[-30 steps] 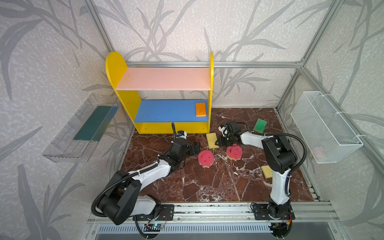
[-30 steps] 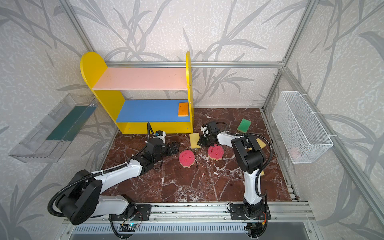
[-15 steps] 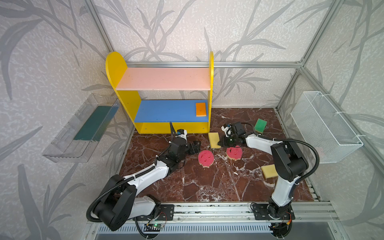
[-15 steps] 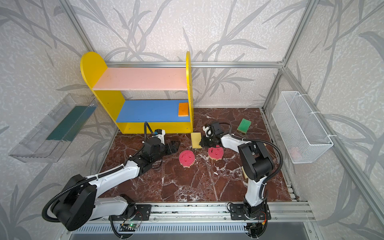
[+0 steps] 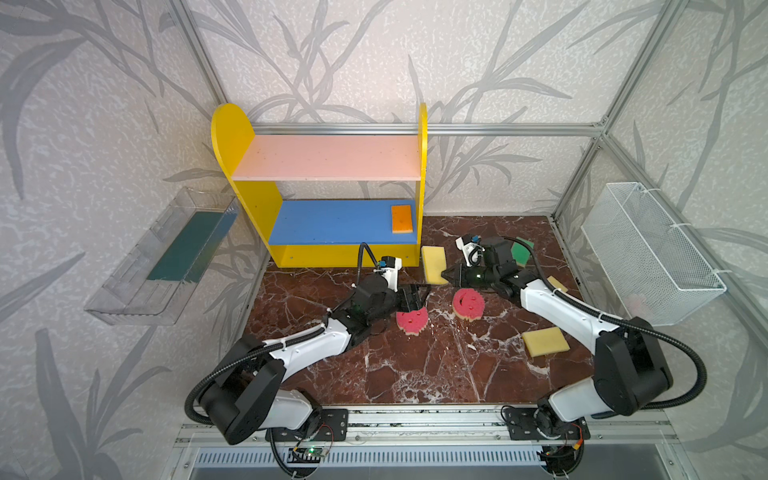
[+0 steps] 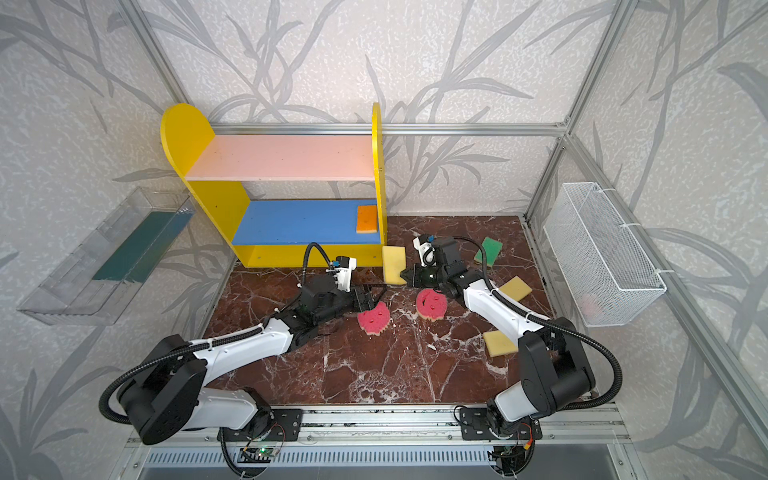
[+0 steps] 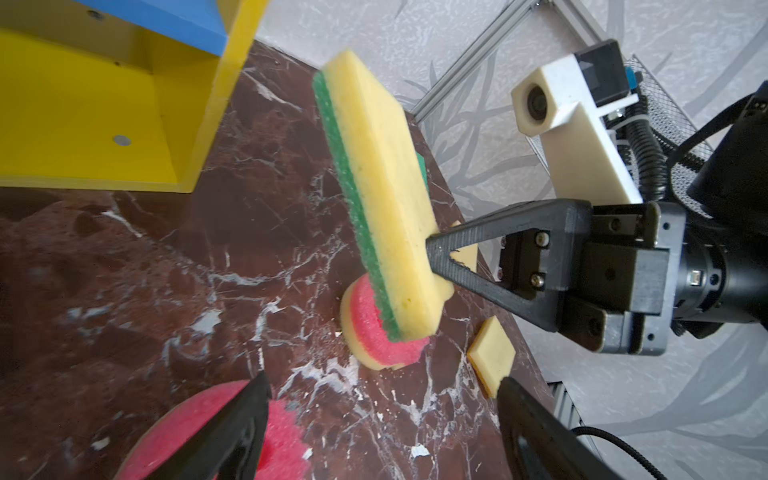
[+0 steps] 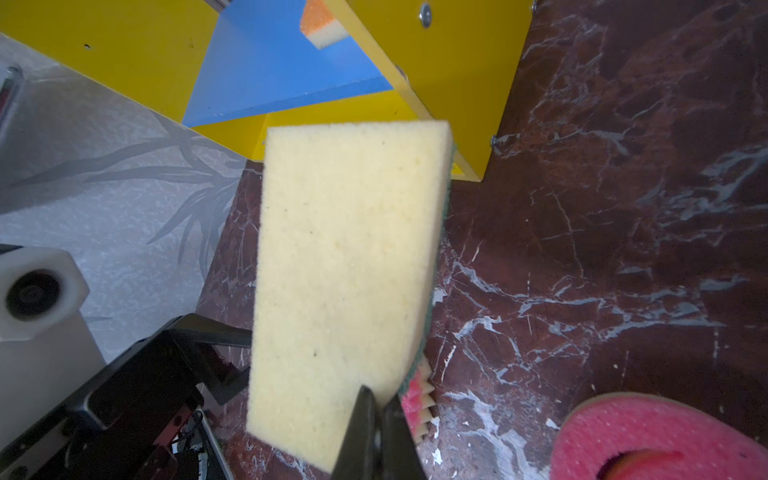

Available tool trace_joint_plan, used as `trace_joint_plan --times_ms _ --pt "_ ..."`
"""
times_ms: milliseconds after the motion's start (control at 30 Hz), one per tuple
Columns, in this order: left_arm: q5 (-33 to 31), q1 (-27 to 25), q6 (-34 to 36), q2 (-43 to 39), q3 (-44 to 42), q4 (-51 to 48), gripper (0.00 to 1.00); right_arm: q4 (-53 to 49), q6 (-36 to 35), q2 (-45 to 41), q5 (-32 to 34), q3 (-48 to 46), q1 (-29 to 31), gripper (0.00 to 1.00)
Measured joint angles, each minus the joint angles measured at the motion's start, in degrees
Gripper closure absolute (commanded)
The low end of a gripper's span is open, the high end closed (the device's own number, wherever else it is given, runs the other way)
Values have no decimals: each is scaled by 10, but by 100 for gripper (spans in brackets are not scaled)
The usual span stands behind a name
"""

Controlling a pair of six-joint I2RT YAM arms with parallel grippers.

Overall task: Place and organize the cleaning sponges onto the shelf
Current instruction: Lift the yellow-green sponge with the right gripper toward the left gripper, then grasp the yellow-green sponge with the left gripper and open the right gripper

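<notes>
Pinches green-backed sponge (image 5: 434, 262) by one corner in clenched right tool (image 5: 446, 276), mid-frame beside shelf (image 5: 232, 133), evidently for shelving; holds left tool (image 5: 414, 297) spread over pink sponge (image 5: 411, 323).

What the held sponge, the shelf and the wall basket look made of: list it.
Held sponge: soft yellow foam, porous and matte, with a coarse green scrub layer along one face; dented where it is pinched.
Shelf: seems painted wood or board, smooth flat colour, screw heads visible.
Wall basket: white wire mesh, probably coated metal; you see through it.
</notes>
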Motion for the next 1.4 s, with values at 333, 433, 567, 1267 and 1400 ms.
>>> trace_joint_plan --times_ms 333,433,567,1267,1400 --pt "-20 -14 -13 27 48 27 51 13 21 -35 -33 -5 0 93" --pt "-21 -14 -13 37 62 30 60 22 28 -54 -38 -13 0 92" --pt "-24 -14 -12 38 69 30 71 27 32 -66 -38 -20 -2 86" --pt "-234 -16 185 -132 288 -347 79 29 37 -163 -34 -45 -53 28" --pt "-298 -16 250 -139 358 -410 77 16 27 -179 -29 -51 -53 28"
